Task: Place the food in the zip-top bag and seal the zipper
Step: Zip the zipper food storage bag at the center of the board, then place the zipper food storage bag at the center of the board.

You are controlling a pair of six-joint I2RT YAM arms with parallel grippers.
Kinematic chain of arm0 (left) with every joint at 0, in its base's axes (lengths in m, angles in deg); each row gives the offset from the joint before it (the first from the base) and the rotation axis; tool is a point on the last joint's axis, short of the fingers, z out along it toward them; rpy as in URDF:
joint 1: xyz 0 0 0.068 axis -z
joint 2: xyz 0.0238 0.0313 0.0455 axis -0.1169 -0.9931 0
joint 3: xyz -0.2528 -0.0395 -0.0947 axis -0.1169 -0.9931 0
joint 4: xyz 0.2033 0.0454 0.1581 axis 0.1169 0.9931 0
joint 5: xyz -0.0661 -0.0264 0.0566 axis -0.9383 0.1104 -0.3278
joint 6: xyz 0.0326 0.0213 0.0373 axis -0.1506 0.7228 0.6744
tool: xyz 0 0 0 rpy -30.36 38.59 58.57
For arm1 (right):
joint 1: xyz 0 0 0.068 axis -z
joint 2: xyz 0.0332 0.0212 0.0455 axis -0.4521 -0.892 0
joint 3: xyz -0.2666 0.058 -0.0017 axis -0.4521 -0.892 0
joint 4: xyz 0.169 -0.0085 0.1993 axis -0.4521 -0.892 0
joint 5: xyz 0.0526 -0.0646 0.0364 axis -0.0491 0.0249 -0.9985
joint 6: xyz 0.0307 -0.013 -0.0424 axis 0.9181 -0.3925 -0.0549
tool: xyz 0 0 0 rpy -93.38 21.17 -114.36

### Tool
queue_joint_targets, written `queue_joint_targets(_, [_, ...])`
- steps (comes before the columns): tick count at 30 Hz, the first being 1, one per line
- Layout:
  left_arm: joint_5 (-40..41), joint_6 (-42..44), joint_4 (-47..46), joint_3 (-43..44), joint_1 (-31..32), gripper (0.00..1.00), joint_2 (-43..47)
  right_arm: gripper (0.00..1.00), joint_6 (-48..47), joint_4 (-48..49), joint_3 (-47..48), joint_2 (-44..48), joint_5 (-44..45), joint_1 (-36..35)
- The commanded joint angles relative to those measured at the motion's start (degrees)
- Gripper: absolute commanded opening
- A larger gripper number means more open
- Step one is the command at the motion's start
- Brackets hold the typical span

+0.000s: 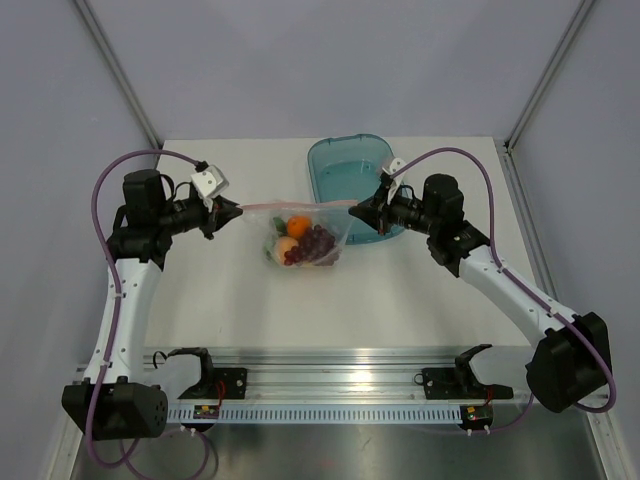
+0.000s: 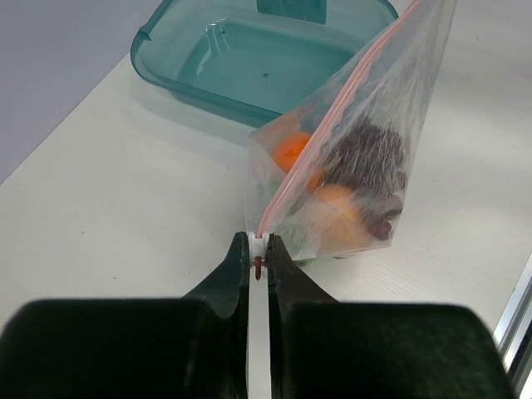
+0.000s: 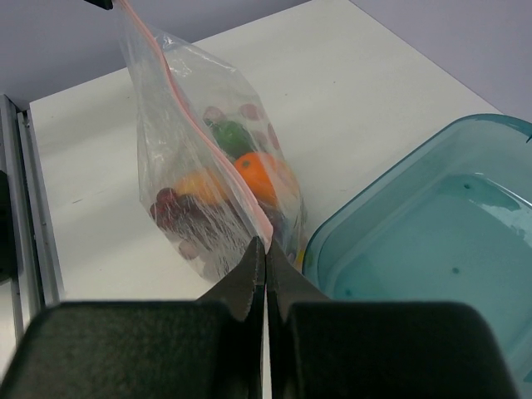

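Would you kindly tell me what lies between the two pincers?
The pink zipper stretches from left pincer to right pincer, seen in the top view.

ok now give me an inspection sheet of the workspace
surface: white table, metal rail at near edge
job's things: clear bag stretched between both tools, orange fruit and purple grapes inside; pink zipper taut, seal unclear
clutter: teal tray behind the bag
grippers: left tool shut on the bag's left corner, right tool shut on its right corner
cables: purple cables looping over both arms
surroundings: grey walls, metal frame posts
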Motion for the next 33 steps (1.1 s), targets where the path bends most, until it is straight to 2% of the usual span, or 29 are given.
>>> queue_joint_targets(1, [2.0, 0.0, -2.1, 1.4, -1.8, 0.0, 1.5, 0.0, 0.2, -0.3, 0.0, 2.0, 2.5, 1.6])
queue_joint_targets(7, [4.0, -0.9, -3.2, 1.3, -2.2, 0.0, 3.2, 0.0, -0.6, -1.5, 0.2, 3.0, 3.1, 1.6])
queue_joint_targets(9, [4.7, -1.3, -4.2, 0.4, -2.2, 0.06, 4.2, 0.0, -0.1, -1.4, -0.2, 3.2, 3.0, 1.7])
queue_joint_targets(10, [5.1, -1.6, -4.9, 0.0, -2.3, 0.27, 4.5, 0.0, 0.0, -1.4, -0.5, 3.4, 2.6, 1.6])
queue_joint_targets(11, [5.1, -2.8, -5.8, -0.9, -2.3, 0.4, 4.8, 0.0, 0.2, -1.3, -0.7, 3.7, 2.3, 1.6])
queue_joint_targets(13, [4.7, -4.8, -8.3, -1.4, -2.3, 0.55, 6.1, 0.04, 1.1, -1.3, -1.0, 3.9, 0.8, 1.7])
queue_joint_targets(14, [4.1, -5.5, -9.0, -1.6, -2.3, 0.65, 6.7, 0.14, 1.6, -1.6, -0.9, 4.1, 0.5, 1.6])
queue_joint_targets(16, [3.3, -7.2, -11.6, -1.9, -2.3, 0.75, 8.3, 0.44, 2.6, -3.0, -0.8, 4.6, 0.0, 1.6])
queue_joint_targets(17, [3.2, -9.5, -13.8, -1.9, -2.3, 0.89, 8.8, 0.55, 2.9, -3.6, -0.9, 5.7, -0.1, 1.7])
queue_joint_targets(18, [3.0, -10.5, -14.6, -2.1, -2.3, 0.93, 9.7, 0.59, 3.0, -4.7, -1.1, 6.4, 0.2, 1.6])
queue_joint_targets(19, [2.9, -12.9, -15.7, -2.2, -2.3, 0.93, 10.2, 0.64, 3.2, -5.3, -1.2, 8.2, 1.1, 1.6])
queue_joint_targets(20, [2.8, -13.9, -17.7, -2.2, -2.3, 0.93, 10.6, 0.84, 3.2, -6.1, -1.3, 9.3, 2.3, 1.6])
queue_joint_targets(22, [3.0, -17.6, -19.6, -2.2, -2.3, 0.92, 11.6, 0.99, 3.0, -10.0, -1.2, 12.5, 7.0, 1.6])
queue_joint_targets(26, [9.0, -25.2, -24.6, -2.4, -2.2, 0.93, 13.0, 0.99, 5.6, -17.5, 1.1, 17.0, 21.0, 1.7])
queue_joint_targets(27, [10.7, -26.5, -24.9, -2.3, -2.2, 0.92, 13.1, 0.99, 13.6, -19.8, 2.2, 17.2, 31.9, 1.7])
queue_joint_targets(29, [15.3, -29.8, -23.9, -1.5, -2.2, 0.91, 12.9, 0.99, 19.2, -28.9, 6.8, 16.0, 39.9, 1.6])
queue_joint_targets(31, [18.8, -33.5, -21.9, -0.2, -2.2, 0.89, 12.0, 1.0, 19.5, -37.9, 10.9, 13.2, 45.9, 1.6])
queue_joint_targets(33, [20.0, -36.2, -18.2, 1.6, -2.1, 0.88, 10.6, 0.99, 23.1, -42.1, 11.9, 11.6, 53.0, 1.6])
